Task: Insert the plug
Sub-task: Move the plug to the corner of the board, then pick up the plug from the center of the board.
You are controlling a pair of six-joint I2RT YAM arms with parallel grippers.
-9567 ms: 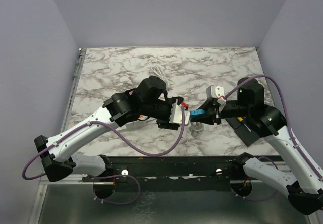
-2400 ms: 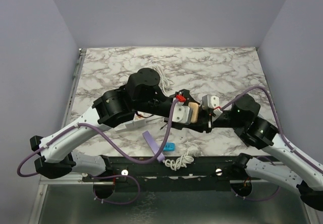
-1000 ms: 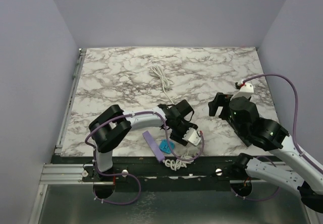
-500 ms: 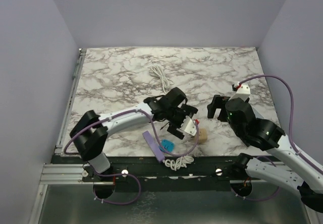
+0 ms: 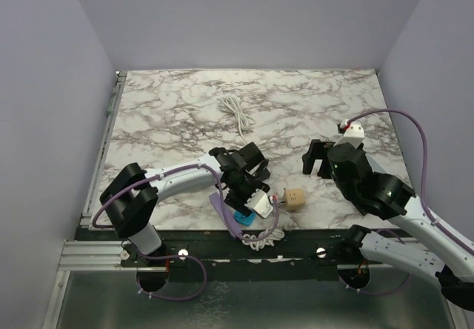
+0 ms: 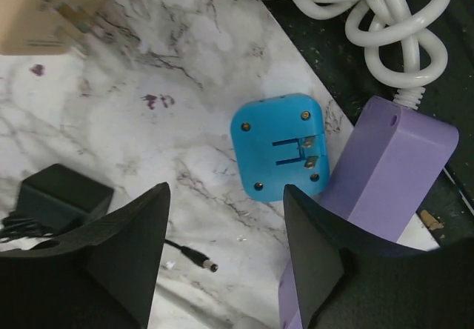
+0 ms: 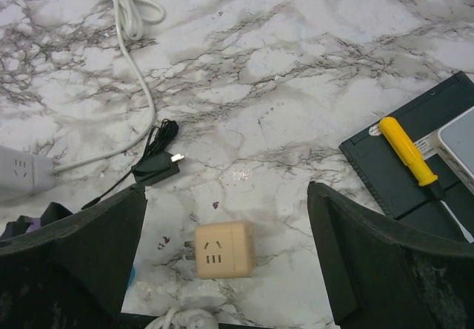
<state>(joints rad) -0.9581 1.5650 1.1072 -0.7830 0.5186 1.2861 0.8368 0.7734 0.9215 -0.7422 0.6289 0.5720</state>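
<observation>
A blue plug (image 6: pixel 280 147) lies prongs-up on the marble next to a purple power strip (image 6: pixel 370 195), by the table's near edge. My left gripper (image 6: pixel 226 270) hovers over the plug, open, with nothing between its fingers. From above, the plug (image 5: pixel 241 215) peeks out beside the left gripper (image 5: pixel 241 195) and the strip (image 5: pixel 221 207). A tan cube socket (image 5: pixel 295 198) rests on the table to the right, apart from both grippers. My right gripper (image 7: pixel 226 270) stands wide open above the cube (image 7: pixel 224 250); from above the right gripper (image 5: pixel 316 158) sits behind it.
A black adapter (image 7: pixel 152 167) with a thin lead lies left of the cube. A coiled white cord (image 6: pixel 355 10) hangs over the front edge. A white cable (image 5: pixel 235 113) runs mid-table. A yellow screwdriver (image 7: pixel 409 150) lies on a dark case (image 7: pixel 385 173) at the right.
The left gripper let go of the tan cube, which now rests on the table, then swung left and toward the near edge over the blue plug. The right arm moved aside and down.
</observation>
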